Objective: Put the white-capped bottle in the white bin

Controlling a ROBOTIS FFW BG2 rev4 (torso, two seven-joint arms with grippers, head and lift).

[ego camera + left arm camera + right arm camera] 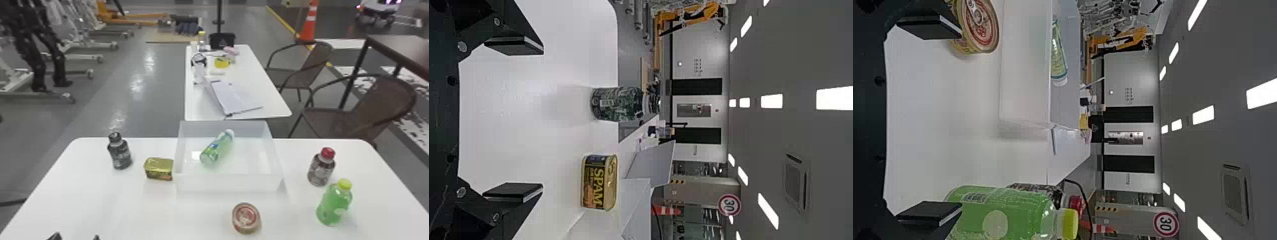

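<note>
White table (95, 204). White bin (228, 183) on it. Left gripper (76, 237) jaws wide apart, nothing held; right gripper (959, 122) same. White-capped bottle (217, 149) lying in bin, cap toward far right. Upright: green bottle (333, 204) and red-capped bottle (320, 170) right of bin, dark bottle (120, 154) left. Rectangular can (158, 168) just left of bin, round can (246, 217) in front.
</note>
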